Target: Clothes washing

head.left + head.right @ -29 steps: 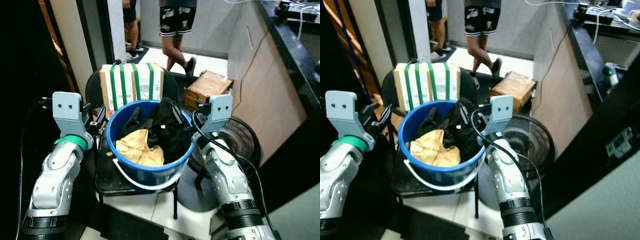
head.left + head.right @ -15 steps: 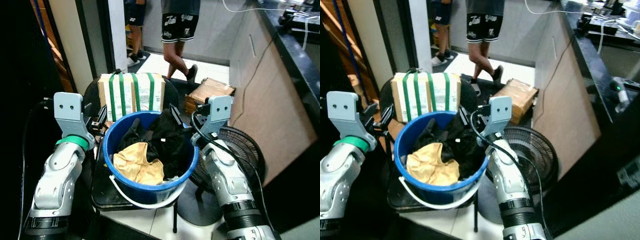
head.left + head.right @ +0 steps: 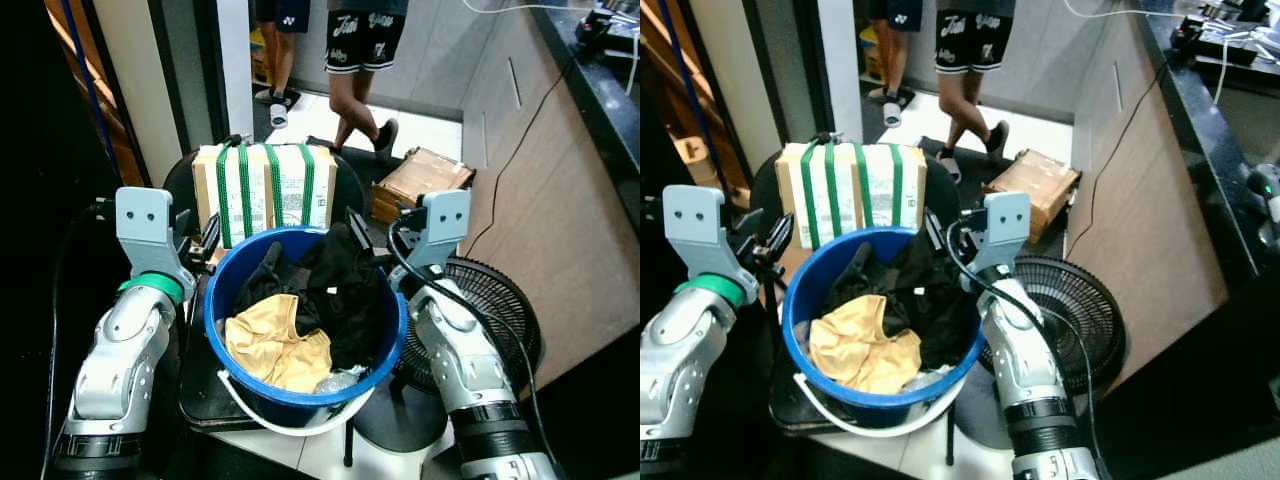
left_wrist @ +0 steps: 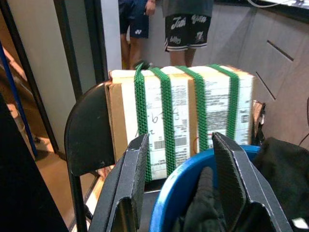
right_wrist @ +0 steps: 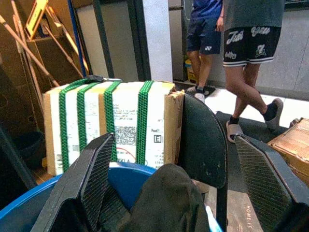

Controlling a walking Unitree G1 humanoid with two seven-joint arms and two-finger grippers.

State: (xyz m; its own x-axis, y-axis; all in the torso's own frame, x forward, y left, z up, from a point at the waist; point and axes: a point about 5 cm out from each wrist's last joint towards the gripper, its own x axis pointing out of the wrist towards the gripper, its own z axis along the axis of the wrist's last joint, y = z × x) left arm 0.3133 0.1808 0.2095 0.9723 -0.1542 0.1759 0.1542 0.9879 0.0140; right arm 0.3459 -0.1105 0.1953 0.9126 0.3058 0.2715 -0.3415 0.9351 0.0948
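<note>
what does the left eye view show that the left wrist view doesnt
Left eye view alone: the yellow garment in the bucket, the floor fan beside the chair, a brown carton on the floor, the right gripper at the far rim. Left wrist view alone: the left gripper close up, fingers spread across the near rim. Both: blue bucket, black clothes, green-strapped box, people's legs behind.

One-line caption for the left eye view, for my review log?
Both grippers, left and right, flank a blue bucket of clothes on a chair.
</note>
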